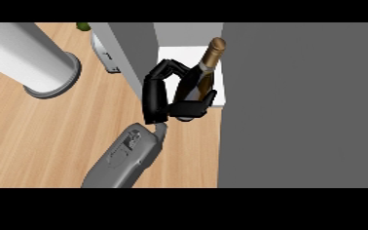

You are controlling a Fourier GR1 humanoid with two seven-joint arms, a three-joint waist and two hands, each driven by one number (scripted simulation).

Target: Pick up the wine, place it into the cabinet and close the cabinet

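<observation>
Only one arm in head view, coming up from lower edge, left of centre; which arm it is can't be told from the pic, though the wrist sits w/ thumb toward the right. Its hand (167,97) is black, fingers (164,70) curled in an arch over the top and thumb (203,101) hooked on the right side, so the fingers are clenched around the wine (208,66). Bottle is dark w/ a gold-brown foil neck, tilted: neck points up-right toward the view's top, body runs down-left into the palm. Lower part of bottle hidden behind palm & thumb; neck and shoulder stick out well beyond the fingers.

Wine sits over the white inner floor (191,53) of the cabinet (137,53), between the grey cabinet wall at left and the big grey door panel (287,102) at right. Can't tell whether the bottle's base touches the white floor.

Wooden counter (64,136) fills the left. A pale grey cylinder (36,61) w/ a flared base stands on it at upper left, well apart from the hand. Small green thing (83,27) at top edge, too small to tell.
</observation>
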